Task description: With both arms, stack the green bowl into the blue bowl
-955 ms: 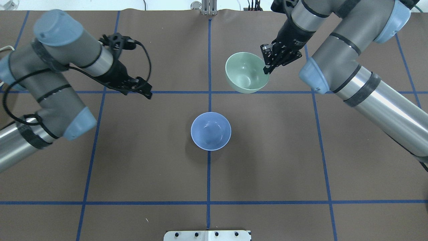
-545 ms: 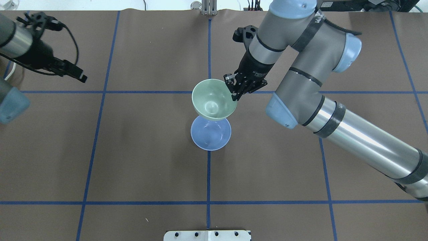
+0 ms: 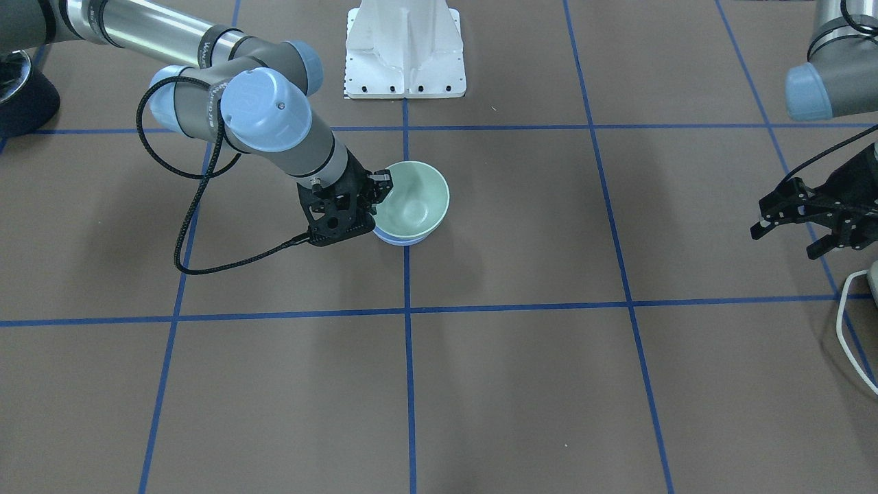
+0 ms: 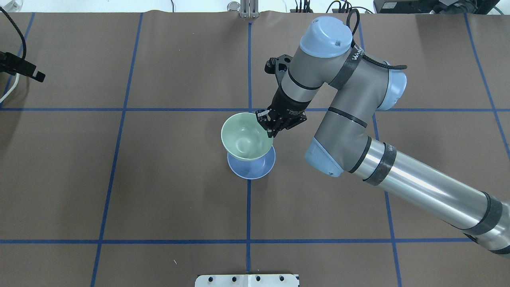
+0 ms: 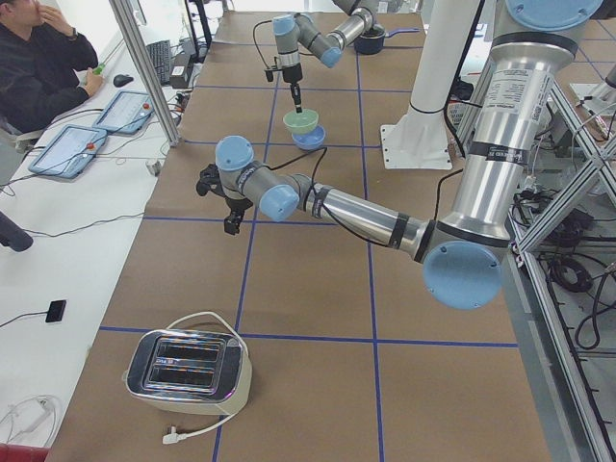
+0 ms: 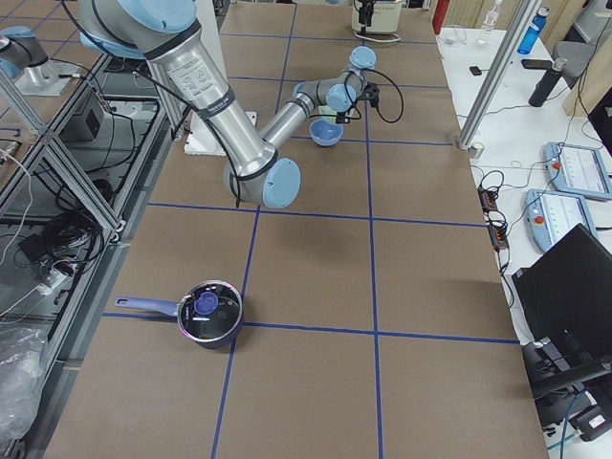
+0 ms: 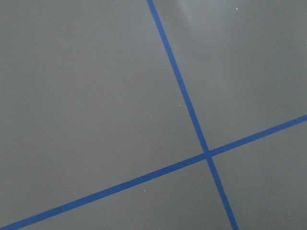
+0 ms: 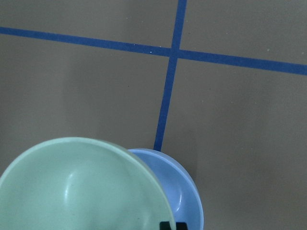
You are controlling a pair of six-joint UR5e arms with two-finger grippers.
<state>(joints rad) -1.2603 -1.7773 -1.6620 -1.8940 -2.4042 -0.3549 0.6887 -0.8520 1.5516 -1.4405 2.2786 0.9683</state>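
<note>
The blue bowl stands upright on the brown worktop, on one of the blue tape lines that cross it. The green bowl hangs right over the blue bowl, mouth up and slightly tilted. In the front-facing view it covers nearly all of the blue bowl, and only a thin blue edge shows beneath it. From the left end of the worktop its base appears to be about level with the blue bowl's rim; whether the two touch cannot be told.

The right hand is clamped on the green bowl's rim, one finger inside the wall and one outside. It grips on the side of the rim away from the left arm, and its arm slopes down to the blue bowl from that same side.

The left hand hovers well apart from the blue bowl, out near the worktop's edge, with its fingers apart and nothing between them. Its wrist camera shows only bare worktop and two crossing tape lines.

A white base plate lies near the blue bowl on the robot's side.
</note>
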